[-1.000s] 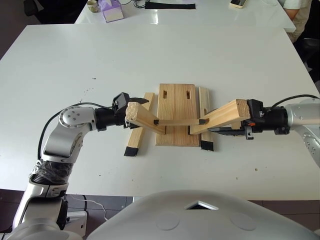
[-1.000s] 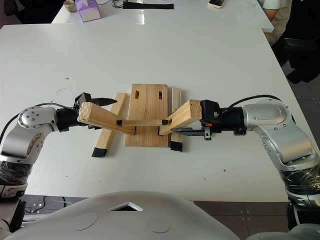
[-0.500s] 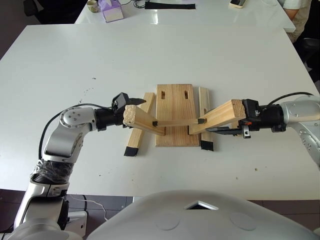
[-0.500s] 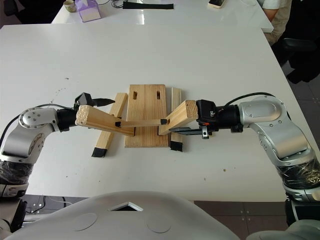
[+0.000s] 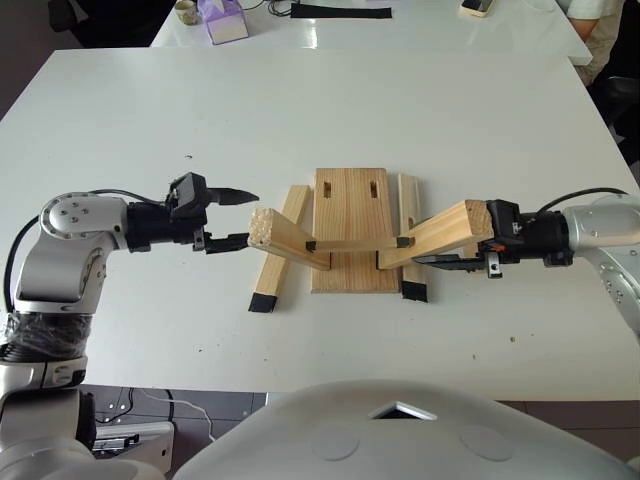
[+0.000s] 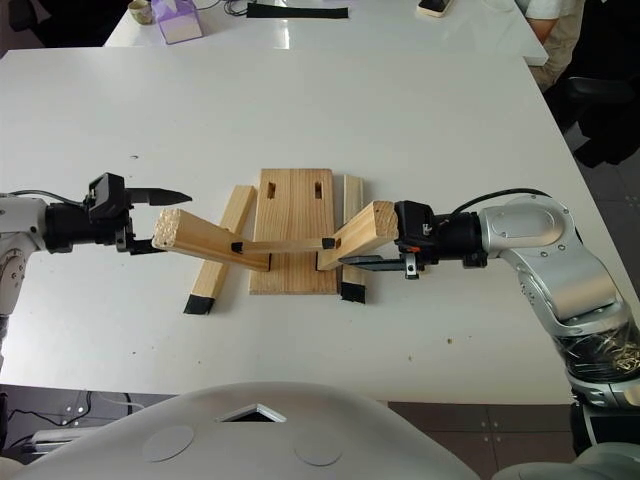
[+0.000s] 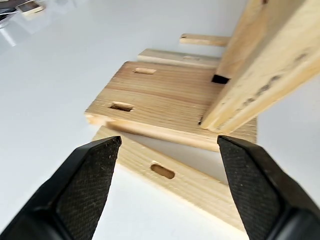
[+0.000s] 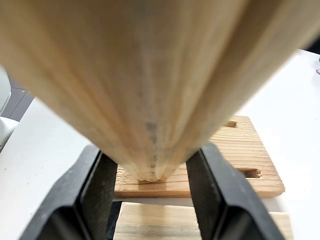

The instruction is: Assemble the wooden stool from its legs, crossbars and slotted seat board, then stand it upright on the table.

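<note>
**A:** What lies on the bench?

**B:** A white bench [image 5: 320, 110] carries a flat, pale wooden seat board with two slots [image 5: 349, 205] near its far end. A loose pale wooden leg with a black foot [image 5: 277, 262] lies flat just beside the board's left edge, angled slightly. A second loose wooden leg with a black foot [image 5: 407, 200] lies flat along the board's right edge.

**A:** And the part-built piece?

**B:** Two thick wooden legs joined by a thin wooden crossbar [image 5: 355, 243] are held over the near half of the seat board. The left joined leg [image 5: 288, 240] slopes up and outward to the robot's left. The right joined leg [image 5: 448, 230] slopes up and outward to the right. I cannot tell whether their lower ends rest on the board.

**A:** Where are the grippers?

**B:** The right gripper [image 5: 462, 250] comes in from the right side of the bench. Its jaws are clamped on the outer end of the right joined leg, and the right wrist view shows black fingers [image 8: 95, 200] pressed against either side of the wood. The left gripper [image 5: 236, 216] is just beside the raised end of the left joined leg, on its outer side. Its jaws are wide apart and hold nothing. In the left wrist view that leg end sits ahead of the two black fingertips [image 7: 90, 175], with the slotted board and the loose left leg beyond.
</note>
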Action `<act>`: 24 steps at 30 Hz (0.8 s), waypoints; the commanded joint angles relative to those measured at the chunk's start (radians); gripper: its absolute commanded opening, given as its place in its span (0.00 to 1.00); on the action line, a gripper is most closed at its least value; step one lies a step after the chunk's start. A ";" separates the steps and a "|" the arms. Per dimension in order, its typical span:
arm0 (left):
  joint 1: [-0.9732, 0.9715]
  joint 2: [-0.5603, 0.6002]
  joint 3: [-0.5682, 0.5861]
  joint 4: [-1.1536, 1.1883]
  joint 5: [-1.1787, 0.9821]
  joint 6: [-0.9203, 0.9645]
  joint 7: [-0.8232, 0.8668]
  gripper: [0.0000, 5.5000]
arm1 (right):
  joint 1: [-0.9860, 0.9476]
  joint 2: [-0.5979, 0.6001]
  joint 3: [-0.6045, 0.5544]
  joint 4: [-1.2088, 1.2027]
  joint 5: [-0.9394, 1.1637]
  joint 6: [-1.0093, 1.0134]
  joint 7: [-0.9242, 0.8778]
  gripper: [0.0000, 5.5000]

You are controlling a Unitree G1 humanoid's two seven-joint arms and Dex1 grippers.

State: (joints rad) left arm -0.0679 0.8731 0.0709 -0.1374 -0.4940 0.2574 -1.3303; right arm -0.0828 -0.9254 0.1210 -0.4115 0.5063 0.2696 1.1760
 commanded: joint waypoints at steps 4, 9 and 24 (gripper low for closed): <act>0.044 -0.040 -0.028 -0.165 -0.072 0.070 0.033 0.65 | 0.027 -0.011 0.052 0.039 -0.062 0.044 0.008 0.36; 0.005 -0.073 -0.051 -0.168 -0.070 0.098 0.079 0.65 | 0.015 -0.011 0.061 0.044 -0.064 0.044 0.013 0.36; -0.033 -0.108 -0.124 -0.208 -0.054 0.104 0.102 0.65 | -0.058 0.027 0.135 0.072 -0.084 0.057 0.006 0.36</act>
State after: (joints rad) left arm -0.0837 0.7646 -0.0419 -0.3291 -0.5576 0.3657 -1.2240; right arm -0.1668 -0.9015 0.1931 -0.3785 0.4977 0.2744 1.1748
